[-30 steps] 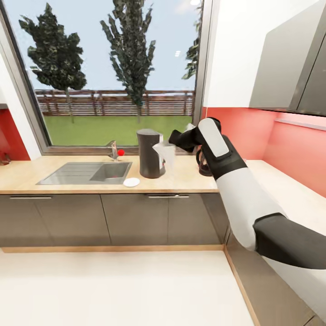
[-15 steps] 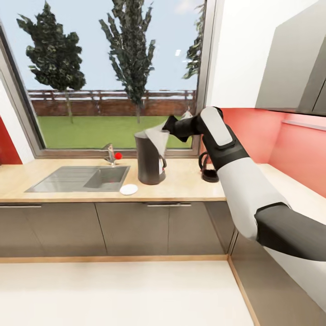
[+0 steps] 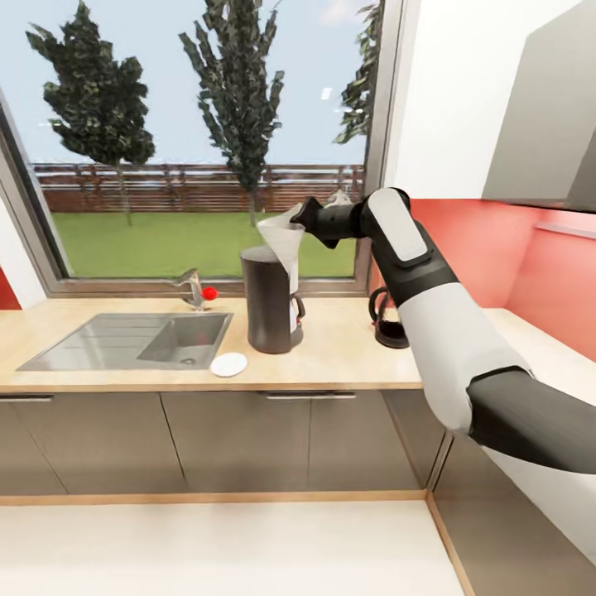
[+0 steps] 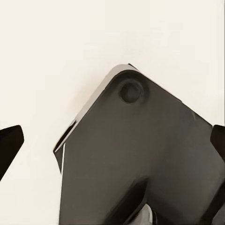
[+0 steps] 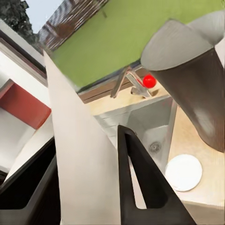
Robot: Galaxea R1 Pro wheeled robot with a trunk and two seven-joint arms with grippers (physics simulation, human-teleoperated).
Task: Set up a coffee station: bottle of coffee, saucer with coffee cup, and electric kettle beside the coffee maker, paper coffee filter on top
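My right gripper [image 3: 305,217] is shut on the paper coffee filter [image 3: 283,240], a white cone that hangs just above the top right edge of the coffee maker [image 3: 269,302]. In the right wrist view the filter [image 5: 89,159] sits between the black fingers [image 5: 140,187], with the coffee maker [image 5: 192,84] beyond. The saucer [image 3: 228,364] lies on the kitchen countertop [image 3: 348,348] in front of the machine, to its left. To the right stands the electric kettle [image 3: 387,319], partly behind my arm. My left gripper [image 4: 112,140] is open over the floor. The bottle of coffee and the coffee cup are out of view.
A steel sink [image 3: 124,339] with a red-knobbed faucet [image 3: 199,290] is set into the counter left of the coffee maker. A large window runs behind. The counter turns a corner at the right under red wall and grey upper cabinets [image 3: 546,124].
The right gripper has lifted the filter from beside the coffee maker to just above its top. The camera has also shifted, with the counter now lower and nearer.
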